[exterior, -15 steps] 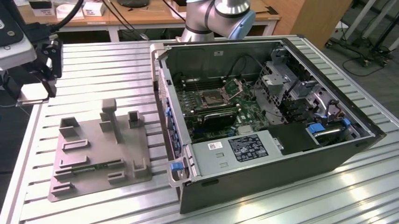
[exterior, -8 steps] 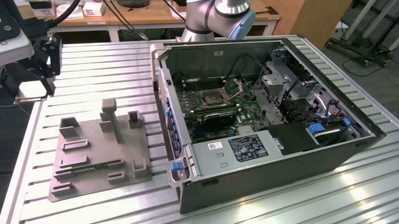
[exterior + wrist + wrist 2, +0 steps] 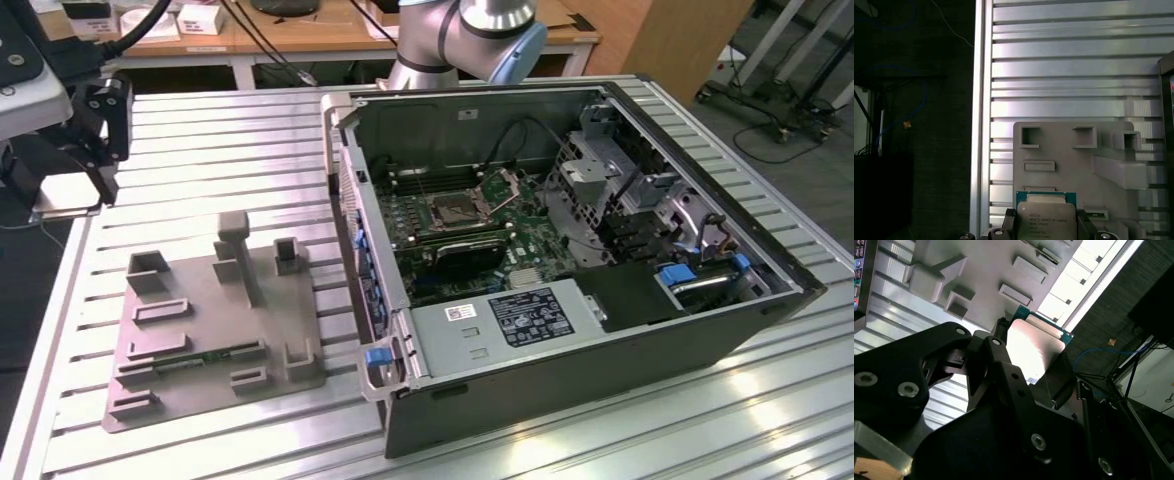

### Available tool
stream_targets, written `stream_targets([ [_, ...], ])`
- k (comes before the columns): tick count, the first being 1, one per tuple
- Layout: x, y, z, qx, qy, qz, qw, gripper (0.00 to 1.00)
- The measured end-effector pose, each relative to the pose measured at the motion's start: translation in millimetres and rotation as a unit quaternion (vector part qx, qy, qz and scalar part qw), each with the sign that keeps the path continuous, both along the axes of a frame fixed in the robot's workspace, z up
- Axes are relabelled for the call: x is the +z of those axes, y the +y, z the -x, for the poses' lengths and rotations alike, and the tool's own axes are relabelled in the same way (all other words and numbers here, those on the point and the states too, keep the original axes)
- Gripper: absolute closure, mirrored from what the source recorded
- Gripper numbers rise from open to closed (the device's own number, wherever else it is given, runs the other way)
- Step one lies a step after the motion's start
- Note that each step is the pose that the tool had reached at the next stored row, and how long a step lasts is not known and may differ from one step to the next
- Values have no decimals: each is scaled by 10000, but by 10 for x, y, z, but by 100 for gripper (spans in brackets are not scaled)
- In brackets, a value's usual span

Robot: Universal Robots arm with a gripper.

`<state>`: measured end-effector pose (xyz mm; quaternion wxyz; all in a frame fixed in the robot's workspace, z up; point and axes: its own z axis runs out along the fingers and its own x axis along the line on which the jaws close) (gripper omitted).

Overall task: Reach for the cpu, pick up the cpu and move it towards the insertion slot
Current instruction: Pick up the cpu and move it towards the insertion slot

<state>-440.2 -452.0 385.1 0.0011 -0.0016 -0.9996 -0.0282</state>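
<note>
Because the pincer (image 3: 1030, 360) is clenched on the cpu (image 3: 1046, 216) by two opposite edges, the chip hangs lifted off the slatted metal bench (image 3: 240, 140), near the grey plastic fixture (image 3: 214, 320). In the exterior view it sits toward the exterior view's left, well apart from the insertion slot (image 3: 454, 210). That slot lies on the green motherboard inside the opened computer case (image 3: 561, 380), and its hinged frame appears raised. Gripping by the edges likely spares the underside and leaves the chip square for seating. The cpu is a thin square tile with a pale silvery metal top carrying dark print, rimmed by a narrow blue-green border.
</note>
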Motion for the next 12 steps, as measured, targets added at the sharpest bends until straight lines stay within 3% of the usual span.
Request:
stream_targets([
  [12, 0, 0, -99, 0, 0, 0, 10000, 45],
])
